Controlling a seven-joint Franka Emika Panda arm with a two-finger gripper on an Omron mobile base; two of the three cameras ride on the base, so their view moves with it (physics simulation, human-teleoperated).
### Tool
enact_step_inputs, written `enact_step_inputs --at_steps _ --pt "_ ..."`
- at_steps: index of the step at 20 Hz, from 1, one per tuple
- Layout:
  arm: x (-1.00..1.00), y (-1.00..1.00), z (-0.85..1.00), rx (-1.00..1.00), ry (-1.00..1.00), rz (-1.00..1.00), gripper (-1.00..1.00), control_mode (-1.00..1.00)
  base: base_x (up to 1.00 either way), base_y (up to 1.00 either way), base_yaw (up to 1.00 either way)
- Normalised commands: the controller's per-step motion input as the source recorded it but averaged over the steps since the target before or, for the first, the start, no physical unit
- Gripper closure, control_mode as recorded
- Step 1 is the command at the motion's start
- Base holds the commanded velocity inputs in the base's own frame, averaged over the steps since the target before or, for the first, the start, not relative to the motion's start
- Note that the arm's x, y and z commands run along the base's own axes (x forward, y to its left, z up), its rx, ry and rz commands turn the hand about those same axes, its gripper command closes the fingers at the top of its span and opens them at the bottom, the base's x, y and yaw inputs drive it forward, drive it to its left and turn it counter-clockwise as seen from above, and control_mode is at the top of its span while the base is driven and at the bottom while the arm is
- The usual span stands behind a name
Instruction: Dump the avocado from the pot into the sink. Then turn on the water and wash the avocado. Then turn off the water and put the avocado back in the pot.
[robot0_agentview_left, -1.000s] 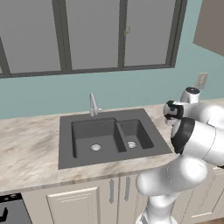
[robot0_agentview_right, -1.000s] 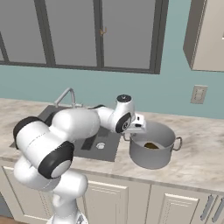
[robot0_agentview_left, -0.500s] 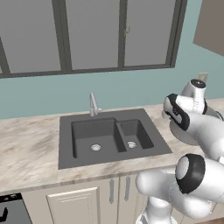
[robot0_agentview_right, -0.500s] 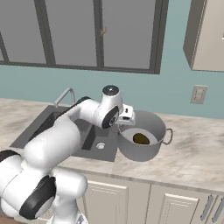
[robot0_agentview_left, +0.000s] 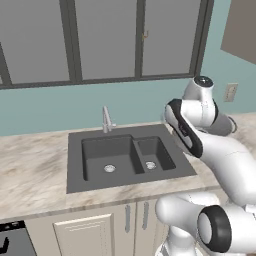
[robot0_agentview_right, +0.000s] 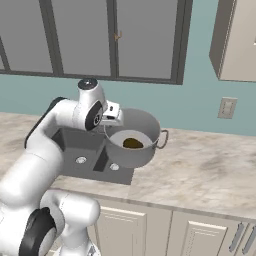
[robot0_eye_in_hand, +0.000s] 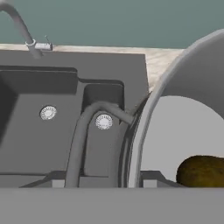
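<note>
The grey metal pot (robot0_agentview_right: 139, 120) hangs lifted above the counter, tipped a little toward me, over the right edge of the dark double-basin sink (robot0_agentview_right: 70, 140). My gripper (robot0_agentview_right: 112, 121) is shut on the pot's left side by its loop handle (robot0_eye_in_hand: 81, 133). The dark olive avocado (robot0_agentview_right: 132, 143) lies on the pot's floor. In the hand view the avocado (robot0_eye_in_hand: 203, 171) sits at the lower right inside the pot wall (robot0_eye_in_hand: 144, 118). Left of it are the sink's small basin (robot0_eye_in_hand: 103, 98) and large basin (robot0_eye_in_hand: 26, 109). In the left base view my arm hides the pot beside the sink (robot0_agentview_left: 100, 150).
The slim silver faucet (robot0_agentview_left: 106, 120) stands behind the sink's middle, also seen as the faucet (robot0_eye_in_hand: 19, 24). Marble counter (robot0_agentview_right: 200, 170) stretches to the right. A wall outlet (robot0_agentview_right: 227, 108) and an upper cabinet (robot0_agentview_right: 235, 40) sit at the right. Windows run behind the sink.
The pot has been raised off the counter and carried left, up to the sink's right edge, with the avocado still inside. My arm has swung up and left with it.
</note>
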Motion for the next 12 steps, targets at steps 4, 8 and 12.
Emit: enact_step_inputs --at_steps 4,8,12 --pt "-0.08 0.9 0.71 0.14 0.0 0.09 1.0 -1.0 0.0 0.0 0.0" --pt "-0.19 0.97 0.67 0.15 0.0 0.11 1.0 -1.0 0.0 0.0 0.0" --pt "-0.32 1.0 0.62 0.12 0.0 0.1 1.0 -1.0 0.0 0.0 0.0"
